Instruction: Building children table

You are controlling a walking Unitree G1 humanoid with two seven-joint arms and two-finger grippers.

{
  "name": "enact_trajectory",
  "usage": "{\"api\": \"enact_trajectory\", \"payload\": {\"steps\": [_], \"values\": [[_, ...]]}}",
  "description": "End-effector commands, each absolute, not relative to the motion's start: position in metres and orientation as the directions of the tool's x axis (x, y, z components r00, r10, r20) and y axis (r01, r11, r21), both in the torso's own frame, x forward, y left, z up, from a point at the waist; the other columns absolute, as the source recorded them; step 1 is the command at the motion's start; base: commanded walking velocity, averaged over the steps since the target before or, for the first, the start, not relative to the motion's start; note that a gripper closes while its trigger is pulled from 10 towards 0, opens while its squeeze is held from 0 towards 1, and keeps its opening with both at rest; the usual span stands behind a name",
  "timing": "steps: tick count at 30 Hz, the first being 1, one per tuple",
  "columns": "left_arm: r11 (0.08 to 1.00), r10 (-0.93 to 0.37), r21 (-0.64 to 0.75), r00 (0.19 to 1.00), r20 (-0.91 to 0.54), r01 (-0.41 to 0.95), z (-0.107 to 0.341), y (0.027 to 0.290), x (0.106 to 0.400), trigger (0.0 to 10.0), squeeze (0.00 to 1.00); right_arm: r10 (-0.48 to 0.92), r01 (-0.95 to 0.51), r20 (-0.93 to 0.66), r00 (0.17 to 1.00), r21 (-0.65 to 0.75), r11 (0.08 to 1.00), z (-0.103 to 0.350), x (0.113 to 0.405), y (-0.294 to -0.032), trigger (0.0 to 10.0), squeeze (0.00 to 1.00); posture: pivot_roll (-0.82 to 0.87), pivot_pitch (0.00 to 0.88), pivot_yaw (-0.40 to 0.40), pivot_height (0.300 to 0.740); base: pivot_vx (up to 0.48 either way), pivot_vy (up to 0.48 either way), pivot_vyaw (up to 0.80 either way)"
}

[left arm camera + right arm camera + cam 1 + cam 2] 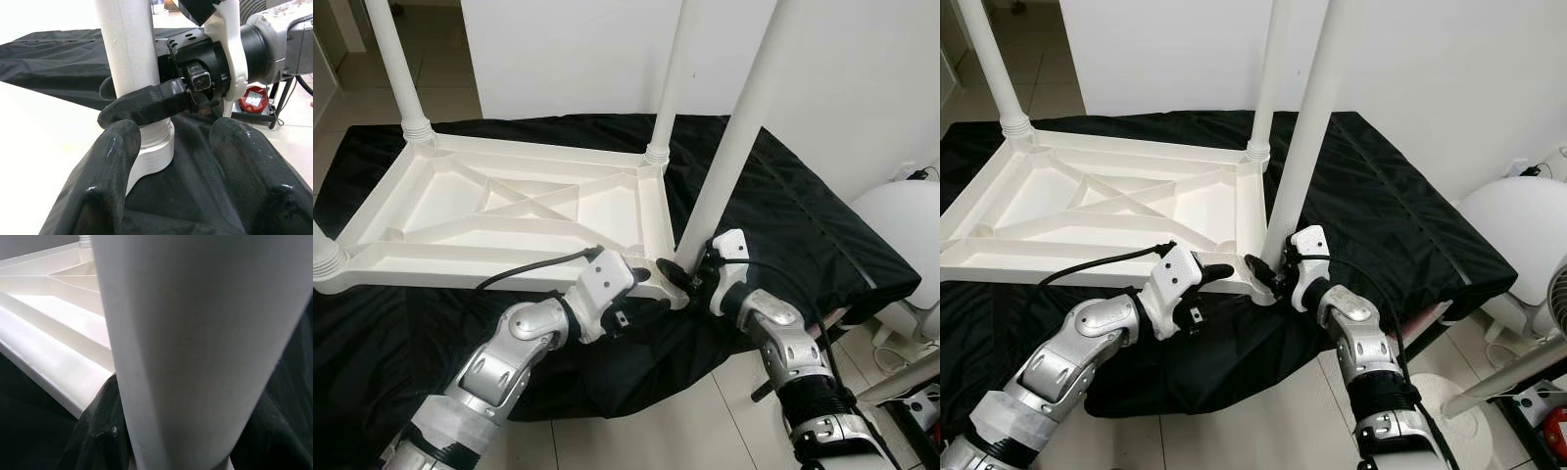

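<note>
Upturned tabletop (pixel 509 211) left-centre of frame on black cloth (pixel 783 206). Near-corner leg (pixel 729 147) rises upright, tilted toward upper right. Right end effector (pixel 690 277) clamped round leg base; left end effector (pixel 641 277) beside, spread wide, empty.

A white plastic children's tabletop (pixel 499 211) with cross-braced ribs lies upside down on a black cloth-covered surface; round white plastic legs (pixel 729 147) stand upright in its corners.
</note>
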State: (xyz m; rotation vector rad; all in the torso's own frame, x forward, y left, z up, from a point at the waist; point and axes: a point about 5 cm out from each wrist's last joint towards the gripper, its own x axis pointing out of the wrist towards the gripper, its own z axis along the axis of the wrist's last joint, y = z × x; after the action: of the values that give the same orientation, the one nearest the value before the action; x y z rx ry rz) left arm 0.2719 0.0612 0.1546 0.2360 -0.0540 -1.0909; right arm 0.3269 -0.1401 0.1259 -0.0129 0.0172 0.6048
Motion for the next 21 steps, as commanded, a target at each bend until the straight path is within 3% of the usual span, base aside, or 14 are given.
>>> {"api": "enact_trajectory", "payload": {"steps": [1,5,9,15,21], "values": [[0.411,-0.895,0.225,0.438,-0.084,0.883,0.154,0.06,0.271,10.0,0.0,0.491,-0.491,-0.023,0.871,0.018,0.871,0.126,0.327,-0.139,10.0,0.0,-0.01,0.004,-0.087,0.74,0.0,0.0,0.0],[0.41,-0.896,0.224,0.437,-0.085,0.884,0.153,0.06,0.271,10.0,0.0,0.434,-0.434,-0.026,0.901,0.014,0.901,0.127,0.326,-0.139,10.0,0.0,-0.01,0.006,-0.086,0.74,0.0,0.0,0.0],[0.407,-0.897,0.22,0.433,-0.086,0.887,0.153,0.059,0.271,10.0,0.0,0.24,-0.238,-0.047,0.97,0.051,0.97,0.123,0.32,-0.128,10.0,0.0,-0.01,0.008,-0.086,0.74,0.0,0.0,0.0],[0.405,-0.897,0.224,0.432,-0.088,0.886,0.153,0.059,0.272,10.0,0.0,0.027,-0.023,-0.027,0.999,0.145,0.989,0.123,0.309,-0.112,10.0,0.0,-0.02,0.011,-0.084,0.74,0.0,0.0,0.0],[0.405,-0.896,0.229,0.434,-0.092,0.885,0.153,0.06,0.273,10.0,0.0,0.057,-0.054,-0.01,0.998,0.176,0.983,0.125,0.306,-0.095,10.0,0.0,-0.01,0.015,-0.081,0.74,0.0,0.0,0.0]]}}
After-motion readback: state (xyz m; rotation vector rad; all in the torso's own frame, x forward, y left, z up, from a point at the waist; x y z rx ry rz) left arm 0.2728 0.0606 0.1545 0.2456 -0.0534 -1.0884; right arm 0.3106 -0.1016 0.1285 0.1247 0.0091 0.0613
